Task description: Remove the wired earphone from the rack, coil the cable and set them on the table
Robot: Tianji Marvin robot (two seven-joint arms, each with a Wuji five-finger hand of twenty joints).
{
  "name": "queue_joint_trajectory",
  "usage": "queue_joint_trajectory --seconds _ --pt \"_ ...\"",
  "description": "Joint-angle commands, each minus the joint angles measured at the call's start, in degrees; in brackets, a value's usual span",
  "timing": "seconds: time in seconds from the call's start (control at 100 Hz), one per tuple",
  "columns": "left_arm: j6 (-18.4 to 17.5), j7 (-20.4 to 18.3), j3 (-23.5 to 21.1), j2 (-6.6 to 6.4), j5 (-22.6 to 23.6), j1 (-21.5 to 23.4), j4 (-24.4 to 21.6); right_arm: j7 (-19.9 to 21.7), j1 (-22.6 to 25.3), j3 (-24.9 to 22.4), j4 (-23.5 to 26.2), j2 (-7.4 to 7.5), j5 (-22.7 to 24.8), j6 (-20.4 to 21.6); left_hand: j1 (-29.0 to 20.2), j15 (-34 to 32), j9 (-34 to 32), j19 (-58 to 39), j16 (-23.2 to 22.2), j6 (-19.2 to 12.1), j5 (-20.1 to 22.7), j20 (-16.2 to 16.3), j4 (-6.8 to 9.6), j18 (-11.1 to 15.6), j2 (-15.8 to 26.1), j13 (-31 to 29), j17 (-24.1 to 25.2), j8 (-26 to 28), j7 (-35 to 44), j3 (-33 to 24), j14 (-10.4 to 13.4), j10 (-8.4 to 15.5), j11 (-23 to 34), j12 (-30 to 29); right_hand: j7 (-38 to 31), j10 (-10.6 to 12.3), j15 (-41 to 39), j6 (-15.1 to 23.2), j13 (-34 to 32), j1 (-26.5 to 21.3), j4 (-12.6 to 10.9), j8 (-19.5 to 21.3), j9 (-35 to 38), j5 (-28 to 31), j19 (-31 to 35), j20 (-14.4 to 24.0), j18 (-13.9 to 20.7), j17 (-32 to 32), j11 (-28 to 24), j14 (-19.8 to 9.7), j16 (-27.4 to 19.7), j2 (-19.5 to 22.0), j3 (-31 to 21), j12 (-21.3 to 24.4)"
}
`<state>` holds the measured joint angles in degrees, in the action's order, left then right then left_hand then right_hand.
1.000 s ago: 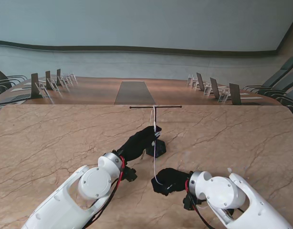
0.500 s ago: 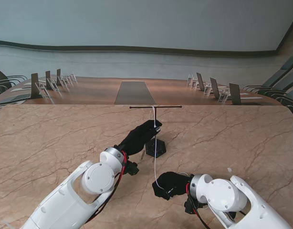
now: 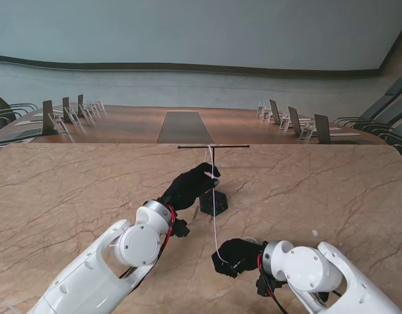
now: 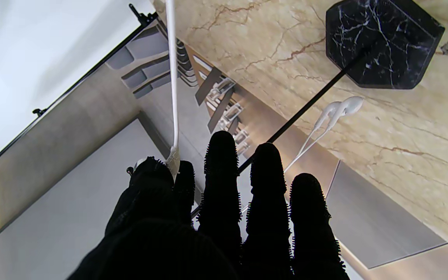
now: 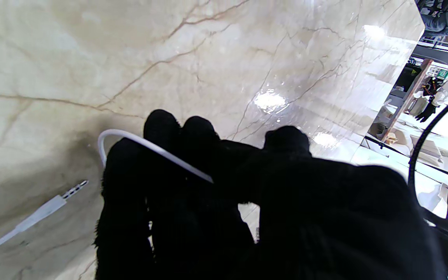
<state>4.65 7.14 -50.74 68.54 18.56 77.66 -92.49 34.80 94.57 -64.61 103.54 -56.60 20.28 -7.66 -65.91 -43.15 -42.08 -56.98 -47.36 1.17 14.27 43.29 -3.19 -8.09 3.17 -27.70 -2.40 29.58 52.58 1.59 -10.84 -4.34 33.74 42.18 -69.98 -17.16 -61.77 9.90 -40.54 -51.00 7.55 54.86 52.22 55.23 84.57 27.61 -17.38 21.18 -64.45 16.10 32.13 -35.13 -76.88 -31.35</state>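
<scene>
The earphone cable (image 3: pixel 214 203) ran taut from the left hand (image 3: pixel 188 186), whose thumb and forefinger pinched it up by the rack (image 3: pixel 213 147), down to the right hand (image 3: pixel 237 256), whose fingers were curled around its lower part just over the tabletop (image 3: pixel 70 190). The earbuds (image 4: pixel 340 109) hung beside the rack's black marble base (image 4: pixel 379 42), and the plug (image 5: pixel 72 190) stuck out in the air near the right hand.

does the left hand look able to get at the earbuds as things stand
Probably not right away. The left hand is pinching the cable, so it is busy, and the rack's thin post runs between its fingers and the earbuds hanging beyond. It would need to let go first.
</scene>
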Motion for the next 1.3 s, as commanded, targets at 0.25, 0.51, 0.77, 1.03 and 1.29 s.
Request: queue_joint_trajectory --seconds 0.25,0.51,0.77,1.03,1.29 --pt "-0.5 -0.5 -0.1 -0.18 1.1 0.4 -0.3 0.5 0.6 -0.5 0.8 0.12 0.9 -1.1 -7.2 0.7 -3.2 -1.8 3.0 -8.6 4.4 -2.2 1.53 -1.1 -0.5 -2.4 0.0 5.8 4.6 -0.2 -0.5 1.4 0.5 0.1 9.7 -0.2 12.1 -0.3 11.4 2.8 -3.5 -25.7 -12.2 -16.4 -13.7 5.3 9.1 -10.2 10.2 -3.4 -0.6 8.6 14.8 7.6" --pt "-0.3 -2.7 -0.7 -1.05 2.0 1.5 -1.6 1.6 1.3 -2.9 0.9 0.27 0.7 0.1 -7.4 -0.5 -3.5 -2.9 2.6 -9.3 5.1 -2.1 1.28 -0.8 0.0 -2.4 -0.6 10.8 6.9 0.1 -0.9 1.2 1.5 1.2 19.6 9.4 32.5 -1.7 25.8 19.4 -5.8 -30.3 -34.1 -40.6 -34.6 0.6 17.0 -20.2 25.3 -12.7 -8.6 15.9 36.4 11.8" --pt "-0.7 -2.6 -1.0 -1.29 2.5 3.3 -2.3 5.4 2.1 -7.5 1.6 0.78 -1.2 -0.5 -7.8 -3.2 -4.4 -13.0 1.5 -8.5 5.7 2.8 1.07 -1.0 -0.2 -3.3 -3.5 12.1 6.4 0.2 -2.6 0.4 1.6 1.5 41.2 16.4 58.8 0.3 34.2 28.6 -6.0 -36.2 -41.9 -50.6 -61.0 -3.5 29.9 -24.4 49.7 -26.3 -20.8 23.9 54.3 21.9" --pt "-1.1 -4.3 -1.2 -2.2 4.0 5.6 -4.2 4.8 0.9 -10.0 0.6 0.42 -2.2 1.4 -7.9 -5.5 -4.5 -12.2 -0.1 -7.7 5.4 2.0 1.06 -0.8 -0.1 -3.1 -3.0 12.8 6.5 0.2 -2.8 0.0 3.2 2.5 49.8 17.4 62.2 0.5 35.2 34.6 -5.6 -33.5 -42.3 -50.5 -66.7 -0.7 30.9 -23.8 56.8 -27.2 -21.0 26.6 56.2 25.0" --pt "-1.3 -5.1 -1.3 -2.73 5.5 7.0 -5.4 2.9 -0.3 -12.9 -0.5 -0.14 -3.6 5.0 -7.9 -5.7 -4.6 -12.0 -0.4 -7.4 5.2 1.8 1.04 -1.0 -0.2 -3.2 -2.8 12.8 6.7 0.2 -2.8 -0.1 3.8 3.0 52.4 17.1 62.5 0.4 35.3 38.0 -5.3 -31.9 -42.6 -50.5 -68.2 -0.1 30.9 -23.5 57.8 -26.6 -21.9 27.4 55.3 25.3"
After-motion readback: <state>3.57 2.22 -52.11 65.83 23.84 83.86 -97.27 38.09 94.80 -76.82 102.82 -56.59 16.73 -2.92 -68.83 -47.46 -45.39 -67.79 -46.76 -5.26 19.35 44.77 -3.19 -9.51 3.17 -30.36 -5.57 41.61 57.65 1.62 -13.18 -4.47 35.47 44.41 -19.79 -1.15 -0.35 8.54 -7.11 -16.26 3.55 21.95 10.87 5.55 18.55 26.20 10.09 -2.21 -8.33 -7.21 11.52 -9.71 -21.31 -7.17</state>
